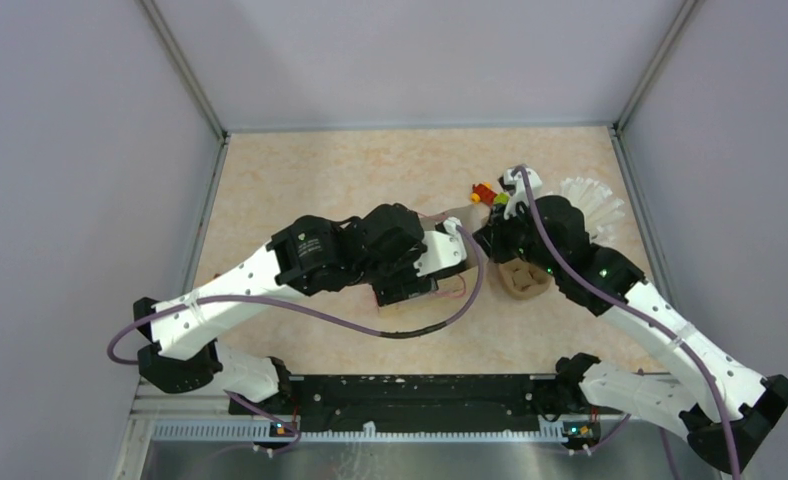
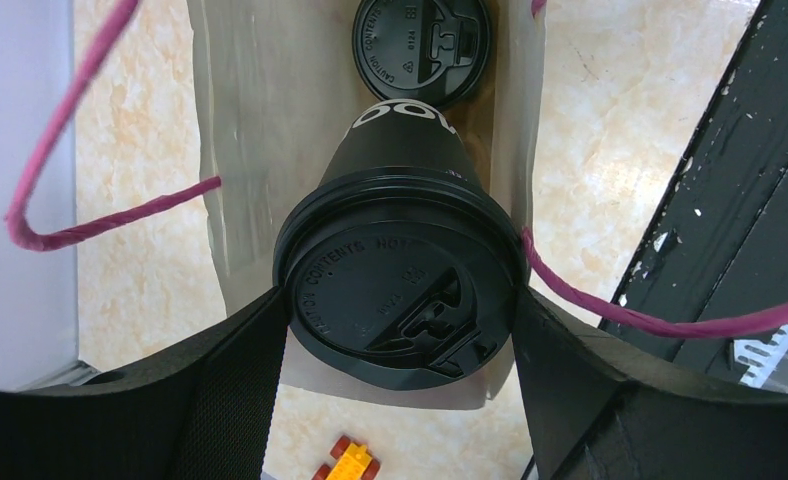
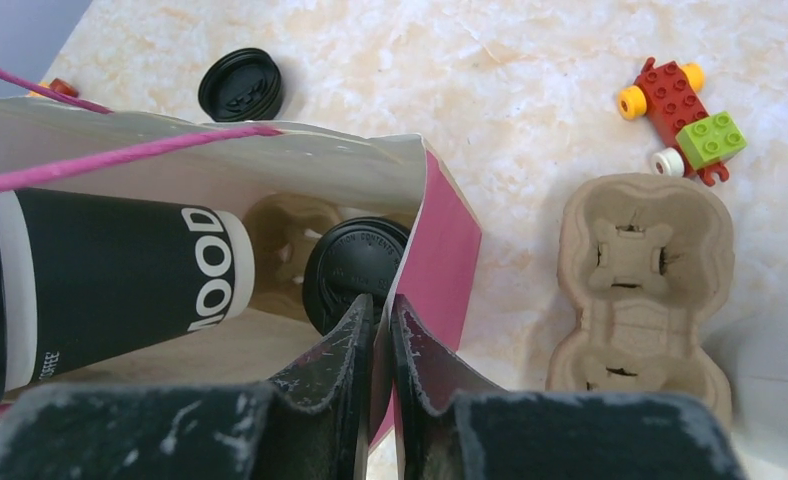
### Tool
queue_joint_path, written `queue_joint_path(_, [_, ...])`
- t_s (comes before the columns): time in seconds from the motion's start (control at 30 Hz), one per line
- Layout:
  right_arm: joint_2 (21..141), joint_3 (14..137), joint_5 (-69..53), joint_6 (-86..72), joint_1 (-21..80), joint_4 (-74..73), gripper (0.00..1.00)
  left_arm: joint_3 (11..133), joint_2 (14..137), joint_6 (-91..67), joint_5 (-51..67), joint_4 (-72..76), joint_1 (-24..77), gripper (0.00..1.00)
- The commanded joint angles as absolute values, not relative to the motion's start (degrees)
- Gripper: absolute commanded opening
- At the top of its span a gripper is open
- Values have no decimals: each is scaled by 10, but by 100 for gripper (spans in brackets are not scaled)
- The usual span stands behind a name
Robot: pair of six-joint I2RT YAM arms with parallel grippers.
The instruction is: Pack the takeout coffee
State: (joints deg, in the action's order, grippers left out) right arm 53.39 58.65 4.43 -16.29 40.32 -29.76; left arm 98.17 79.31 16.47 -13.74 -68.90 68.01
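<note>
**Status: cup [image 2: 400,170] part-way into bag [image 2: 260,120], gripped at lid**

Held at a tilt in the bag mouth, base pointing in. Second cup [image 3: 355,262] deeper inside, toward 12 in left wrist view. Probably light. Thin paper wall, easy to crush. Lid rim stiffest, so best held there, gently, since the lid could pop. Left pincer [image 2: 400,325] spread wide, clamped across lid rim, reaching toward 3 in top view. Right pincer [image 3: 375,340] almost closed, seemingly pinching the bag's pink side wall, arm entering from 4.

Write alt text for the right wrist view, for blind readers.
The right gripper pinches the rim of an open paper bag. Inside are a black lettered cup and a lidded cup seated in a pulp carrier. On the table outside lie a loose black lid, an empty carrier and a brick toy.
</note>
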Motion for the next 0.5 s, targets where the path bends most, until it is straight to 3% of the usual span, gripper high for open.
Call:
queue_joint_path(0.0, [511, 565, 28, -161, 400, -263, 10, 973, 790, 166, -123, -667, 679, 58])
queue_joint_path(0.47, [439, 505, -21, -104, 400, -234, 10, 1019, 831, 155, -104, -695, 679, 56])
